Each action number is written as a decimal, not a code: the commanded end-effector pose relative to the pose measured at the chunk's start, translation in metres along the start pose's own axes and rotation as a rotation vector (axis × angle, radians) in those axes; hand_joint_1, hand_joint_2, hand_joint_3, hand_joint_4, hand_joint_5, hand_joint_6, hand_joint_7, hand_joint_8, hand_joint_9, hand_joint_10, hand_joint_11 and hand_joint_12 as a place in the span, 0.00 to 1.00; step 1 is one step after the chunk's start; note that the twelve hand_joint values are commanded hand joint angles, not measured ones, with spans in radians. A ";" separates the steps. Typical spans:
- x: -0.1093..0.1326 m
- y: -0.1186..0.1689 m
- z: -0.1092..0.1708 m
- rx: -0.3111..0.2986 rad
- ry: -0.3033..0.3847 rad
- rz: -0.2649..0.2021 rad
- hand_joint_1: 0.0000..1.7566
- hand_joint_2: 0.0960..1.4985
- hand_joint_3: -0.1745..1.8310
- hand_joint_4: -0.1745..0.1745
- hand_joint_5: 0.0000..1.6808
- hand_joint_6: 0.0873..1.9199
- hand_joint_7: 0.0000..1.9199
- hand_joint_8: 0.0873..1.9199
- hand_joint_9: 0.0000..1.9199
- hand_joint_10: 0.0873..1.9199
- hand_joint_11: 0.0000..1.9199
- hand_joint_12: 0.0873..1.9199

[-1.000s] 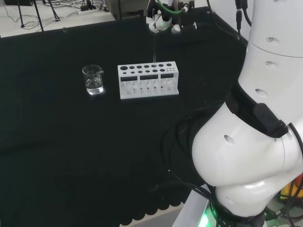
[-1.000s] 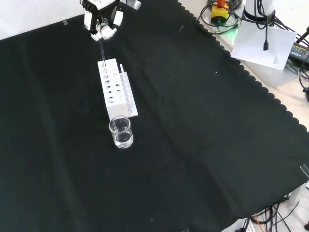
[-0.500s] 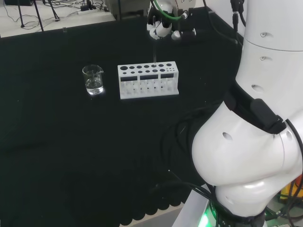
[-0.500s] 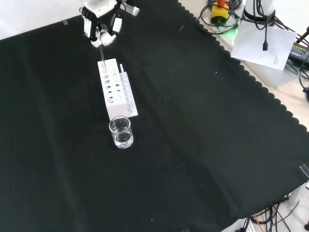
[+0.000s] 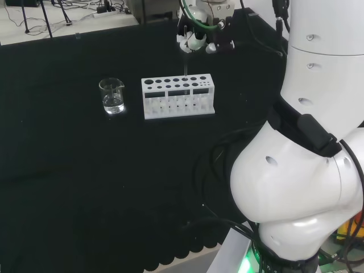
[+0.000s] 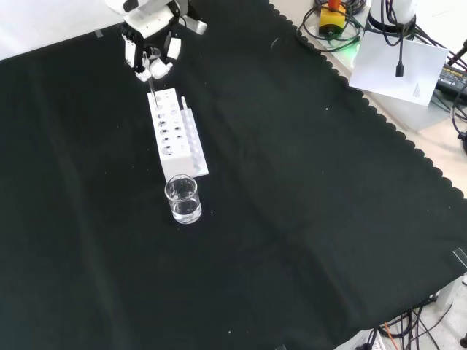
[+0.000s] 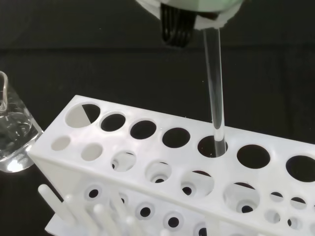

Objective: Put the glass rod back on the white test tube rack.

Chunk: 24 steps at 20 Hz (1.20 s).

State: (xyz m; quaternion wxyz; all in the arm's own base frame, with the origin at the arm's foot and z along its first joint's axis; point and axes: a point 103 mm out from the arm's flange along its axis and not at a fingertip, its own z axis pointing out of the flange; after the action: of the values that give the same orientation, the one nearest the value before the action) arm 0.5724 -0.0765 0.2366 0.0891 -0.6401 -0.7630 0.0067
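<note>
The white test tube rack (image 5: 178, 96) (image 6: 176, 133) (image 7: 162, 162) stands on the black cloth. A clear glass rod (image 7: 214, 93) (image 5: 186, 63) (image 6: 152, 82) hangs upright with its lower end inside one of the rack's larger back-row holes. The hand (image 5: 200, 35) (image 6: 149, 52) is right above the rack, fingers curled round the rod's top. In the wrist view a blurred part of the hand (image 7: 189, 14) holds the rod's upper end.
A small glass beaker (image 5: 112, 95) (image 6: 182, 198) (image 7: 12, 135) with clear liquid stands just beyond one end of the rack. The arm's big white links (image 5: 307, 142) fill the right of the head view. Cables and boxes (image 6: 343, 22) lie off the cloth's edge.
The hand has lowered a little with the rod, and the rod's tip has gone down into the rack hole. Rack and beaker have not moved.
</note>
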 end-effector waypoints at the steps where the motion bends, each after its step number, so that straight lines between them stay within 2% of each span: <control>1: -0.009 0.000 0.005 -0.003 0.014 0.007 0.74 0.48 0.41 0.00 0.64 0.34 0.57 0.65 0.87 0.47 0.87 0.50; 12: -0.014 0.001 0.017 0.009 0.013 0.005 0.74 0.48 0.41 0.00 0.64 0.34 0.57 0.65 0.87 0.47 0.87 0.50; 18: -0.016 0.002 0.021 0.036 0.019 -0.009 0.74 0.48 0.40 0.00 0.63 0.36 0.58 0.64 0.88 0.46 0.88 0.50; 20: -0.016 0.002 0.020 0.047 0.022 -0.011 0.74 0.49 0.40 0.00 0.62 0.38 0.59 0.61 0.88 0.46 0.89 0.49; 22: -0.017 0.002 0.019 0.059 0.033 -0.012 0.73 0.46 0.42 0.00 0.63 0.46 0.58 0.54 0.90 0.45 0.92 0.48; 23: -0.017 0.002 0.019 0.069 0.036 -0.013 0.73 0.49 0.38 0.00 0.62 0.47 0.58 0.52 0.90 0.45 0.93 0.48; 24: -0.017 0.002 0.018 0.071 0.034 -0.015 0.76 0.44 0.41 0.00 0.57 0.48 0.60 0.48 0.91 0.45 0.95 0.47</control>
State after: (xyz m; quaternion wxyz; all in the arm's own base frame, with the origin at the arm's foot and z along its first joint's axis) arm 0.5746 -0.0900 0.2155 0.1132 -0.6349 -0.7641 0.0156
